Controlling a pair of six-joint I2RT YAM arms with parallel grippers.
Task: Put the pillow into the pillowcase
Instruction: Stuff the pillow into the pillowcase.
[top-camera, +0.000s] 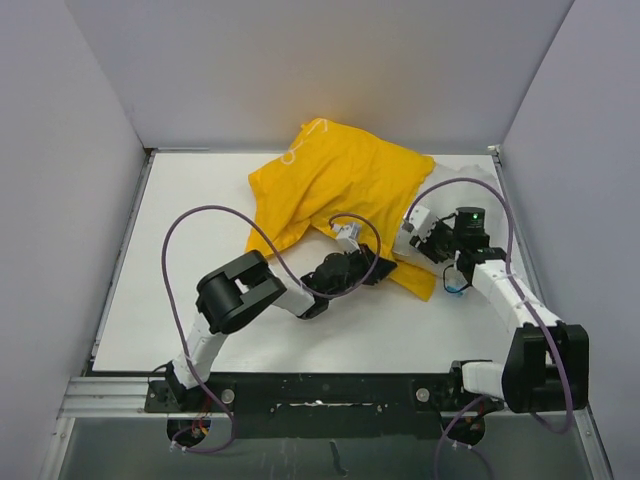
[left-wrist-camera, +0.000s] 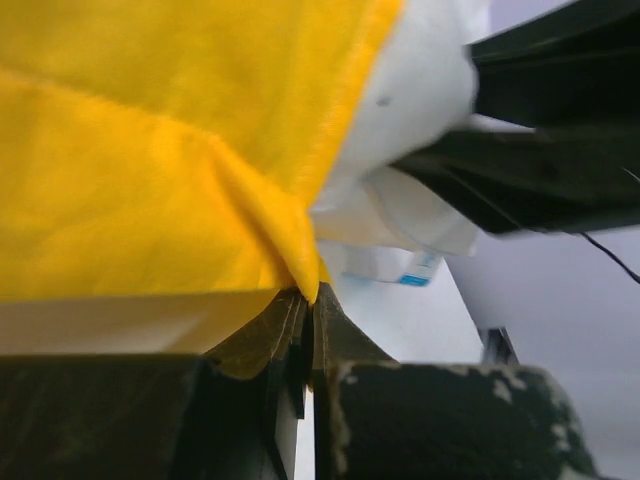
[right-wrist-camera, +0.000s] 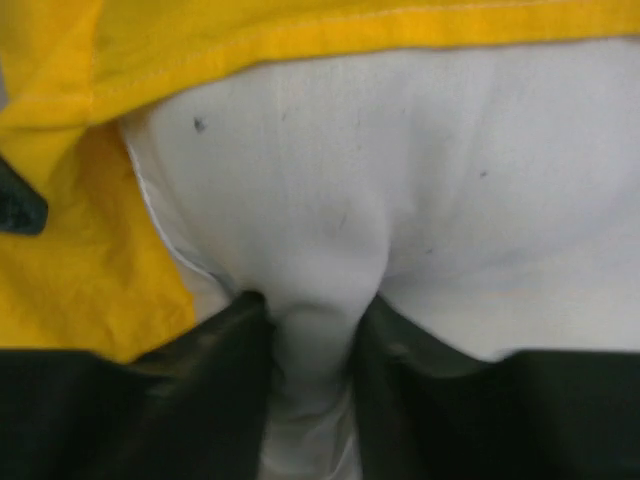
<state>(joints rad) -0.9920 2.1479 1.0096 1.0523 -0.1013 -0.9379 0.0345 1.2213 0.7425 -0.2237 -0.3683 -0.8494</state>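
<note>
The yellow pillowcase (top-camera: 330, 185) lies bunched at the back middle of the table. In the left wrist view my left gripper (left-wrist-camera: 312, 298) is shut on a fold of the pillowcase's (left-wrist-camera: 150, 180) open edge. The white pillow (left-wrist-camera: 420, 90) bulges out of that opening, and much of it is still outside. In the right wrist view my right gripper (right-wrist-camera: 315, 335) pinches a bulge of the pillow (right-wrist-camera: 400, 170), just under the pillowcase's yellow hem (right-wrist-camera: 400, 25). From above, the left gripper (top-camera: 380, 268) and right gripper (top-camera: 410, 232) sit close together at the pillowcase's near right corner.
The white table (top-camera: 200, 300) is boxed in by grey walls on the left, back and right. Purple cables (top-camera: 190, 225) loop over both arms. A small blue-and-white label (left-wrist-camera: 415, 272) hangs from the pillow. A metal rail (top-camera: 100, 395) runs along the near edge.
</note>
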